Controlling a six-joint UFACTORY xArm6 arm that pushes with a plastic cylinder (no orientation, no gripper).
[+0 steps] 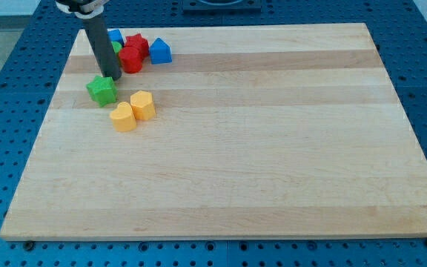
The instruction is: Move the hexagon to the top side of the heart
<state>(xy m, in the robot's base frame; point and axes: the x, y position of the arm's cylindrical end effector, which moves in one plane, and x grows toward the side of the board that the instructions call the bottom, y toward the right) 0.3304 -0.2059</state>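
- yellow hexagon [143, 105] squat, no clear long axis or heading, upper-left desk [273, 148], touching yellow heart [123, 117] at heart's upper right
- rod near upright; my tip [110, 77] touching green star [101, 90] top edge
- no pincer on this arm

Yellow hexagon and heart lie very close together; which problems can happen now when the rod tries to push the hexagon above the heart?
1. The yellow hexagon seems to touch the yellow heart, so pushing one may drag the other along.
2. My tip sits at the green star, which lies left of the way to the yellow pair; an approach that strays left could shove the star.
3. The red block and blue block crowd the view's top left, but there is open space to the right for a detour.
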